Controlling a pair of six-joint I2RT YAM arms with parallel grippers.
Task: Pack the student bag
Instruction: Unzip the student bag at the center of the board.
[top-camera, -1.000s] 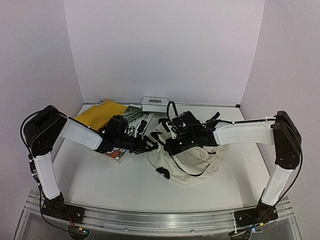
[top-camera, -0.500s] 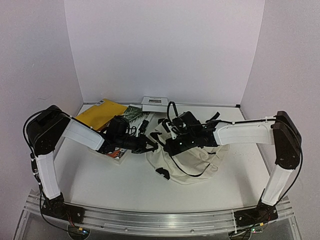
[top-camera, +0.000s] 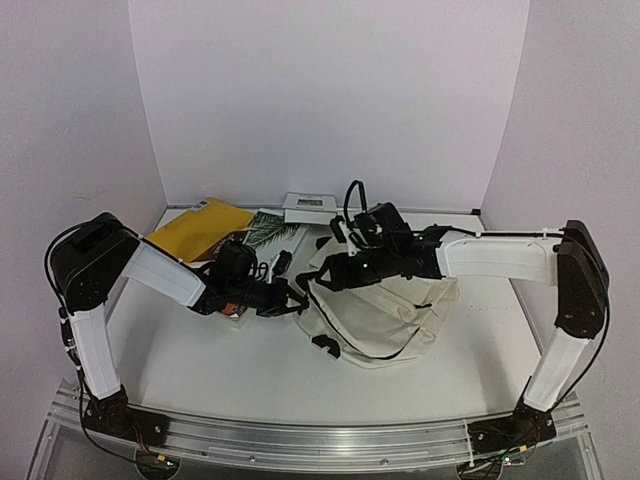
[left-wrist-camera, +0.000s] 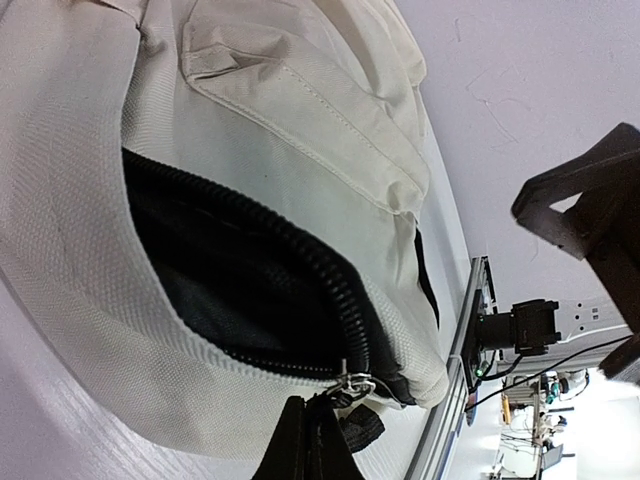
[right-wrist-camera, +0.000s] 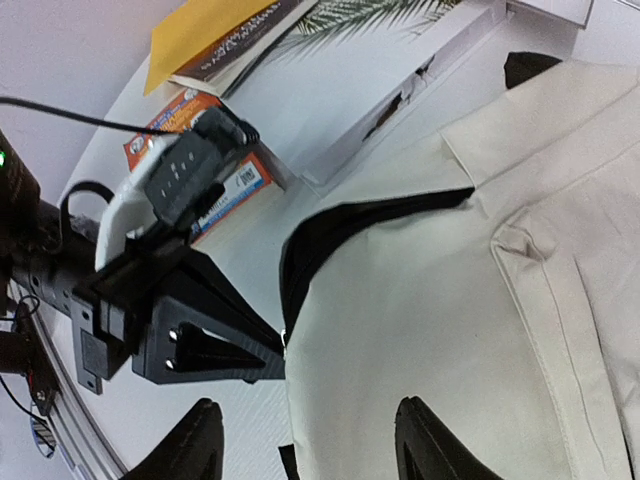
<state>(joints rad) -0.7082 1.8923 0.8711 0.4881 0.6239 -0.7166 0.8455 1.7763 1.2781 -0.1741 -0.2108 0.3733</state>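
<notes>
Cream student bag (top-camera: 385, 320) in left hand (left-wrist-camera: 306, 410)

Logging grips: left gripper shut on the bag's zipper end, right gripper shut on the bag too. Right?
No: the right gripper is open, fingers spread over the bag, as the right wrist view shows. The left gripper is shut on the zipper end.

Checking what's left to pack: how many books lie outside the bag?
5 visible: a yellow book at far left, a dark-brown book and a palm-leaf book beside it, an orange book partly under the left arm, a white book by the back wall. Others may be hidden beneath.
</notes>
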